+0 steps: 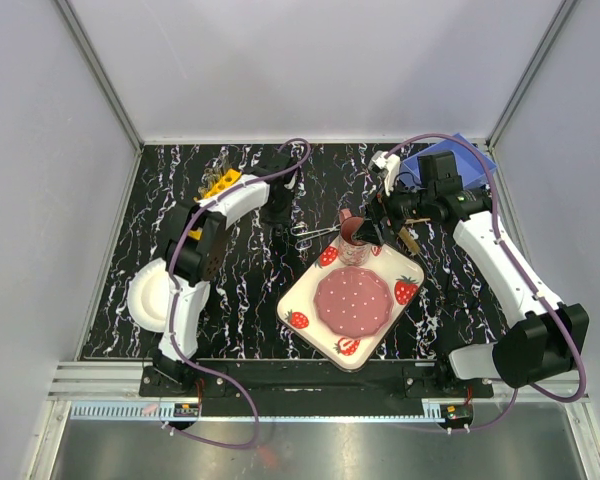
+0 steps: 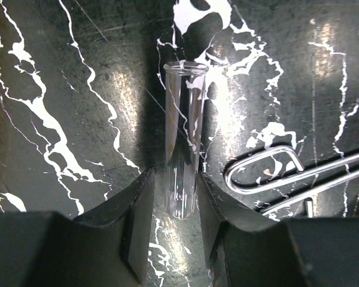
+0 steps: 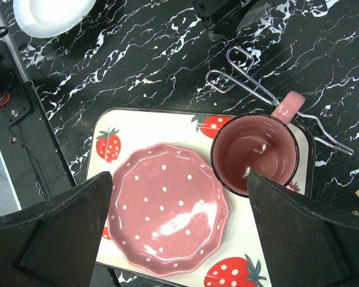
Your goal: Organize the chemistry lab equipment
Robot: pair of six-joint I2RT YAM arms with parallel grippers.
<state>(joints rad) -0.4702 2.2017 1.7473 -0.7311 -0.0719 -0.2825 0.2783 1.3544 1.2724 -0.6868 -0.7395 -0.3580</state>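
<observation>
Fingers (image 2: 137, 221) of the left gripper (image 2: 175, 179) stand apart on either side of a thin clear tube (image 2: 184, 119) lying flat on the black marbled table (image 2: 60, 119), about midway between the side edges and nearer the far edge. One finger looks to be at the wall and a dark sliver shows at the other, so nothing is clamped yet. The tube's open rim points away from the wrist and its rounded end sits between the fingers.

The wire loop of the small metal tongs (image 2: 269, 170) lies just beside the same hand, apart from the tube. The yellow plastic rack (image 1: 220, 184) waits toward the table's far-left corner.

The right gripper (image 3: 179, 179) hangs with its jaws wide and empty over the pink mug (image 3: 254, 152) on the strawberry-print tray (image 3: 137, 116).

The step in hand appears to be picking up the tube, and doing it well likely means centring first so both fingers meet the round wall together — a one-sided push would probably roll it toward the tongs.

A light squeeze should do, since the tube is slick and thin. With the hold so near one end it may swing on lifting, so a straight, slow rise seems wise — then a turn to upright before the rack's holes.
</observation>
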